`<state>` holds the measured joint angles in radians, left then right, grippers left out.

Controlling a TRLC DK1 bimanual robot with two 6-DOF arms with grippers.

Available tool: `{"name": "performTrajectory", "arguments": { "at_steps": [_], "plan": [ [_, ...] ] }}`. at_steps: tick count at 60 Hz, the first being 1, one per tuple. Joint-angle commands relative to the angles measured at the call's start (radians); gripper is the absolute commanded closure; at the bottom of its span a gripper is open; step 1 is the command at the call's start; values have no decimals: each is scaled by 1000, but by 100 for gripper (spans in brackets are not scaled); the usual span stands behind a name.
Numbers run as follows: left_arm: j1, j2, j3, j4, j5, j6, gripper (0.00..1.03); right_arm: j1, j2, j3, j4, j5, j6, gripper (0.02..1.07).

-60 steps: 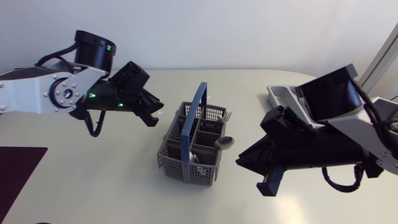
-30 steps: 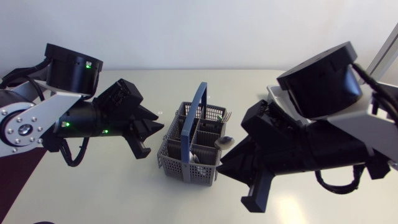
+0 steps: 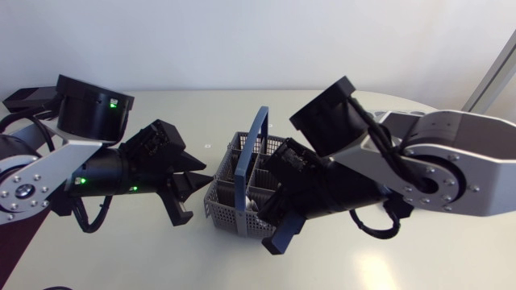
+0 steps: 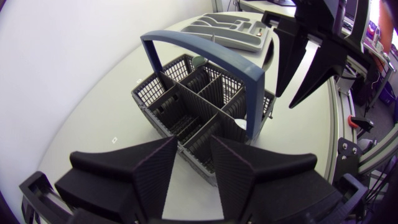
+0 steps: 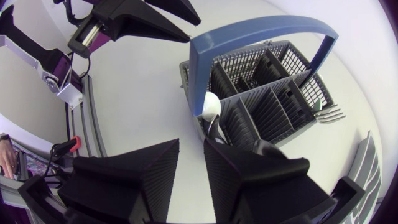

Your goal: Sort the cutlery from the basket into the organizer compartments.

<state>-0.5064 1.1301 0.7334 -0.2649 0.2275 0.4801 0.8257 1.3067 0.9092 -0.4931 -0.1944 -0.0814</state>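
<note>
The grey mesh cutlery basket (image 3: 242, 193) with its blue handle (image 3: 260, 133) stands mid-table. My left gripper (image 3: 196, 197) hangs just left of it, open and empty, pointing at the basket (image 4: 199, 102). My right gripper (image 3: 270, 229) is over the basket's front right corner, open with nothing between its fingers. In the right wrist view a spoon (image 5: 211, 109) stands upright in a compartment just ahead of that gripper (image 5: 191, 168), and fork tines (image 5: 326, 113) stick out of the far side. The grey organizer (image 4: 230, 28) lies beyond the basket; my right arm hides it in the head view.
My right arm's bulky links (image 3: 419, 161) cover the table right of the basket. A dark mat (image 3: 16, 234) lies at the left table edge. Bare tabletop (image 3: 129, 258) shows in front of the basket.
Both arms have closed in on the basket. The right arm swung left across the table to the basket's front right; the left gripper moved in toward its left side. Both grippers have widened slightly.
</note>
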Motion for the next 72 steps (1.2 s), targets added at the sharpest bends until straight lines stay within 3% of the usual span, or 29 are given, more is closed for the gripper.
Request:
{"name": "performTrajectory", "arguments": {
  "at_steps": [1,18,72],
  "plan": [
    [-7,-20,-17,-4,-1,18,65,1,31,28,16,15,32,71],
    [-7,-43,-20,-19,-1,17,65,-23,114,76,50,35,54,69],
    [-23,-70,-20,-39,-2,15,65,20,178,86,1,99,71,70]
  ]
}}
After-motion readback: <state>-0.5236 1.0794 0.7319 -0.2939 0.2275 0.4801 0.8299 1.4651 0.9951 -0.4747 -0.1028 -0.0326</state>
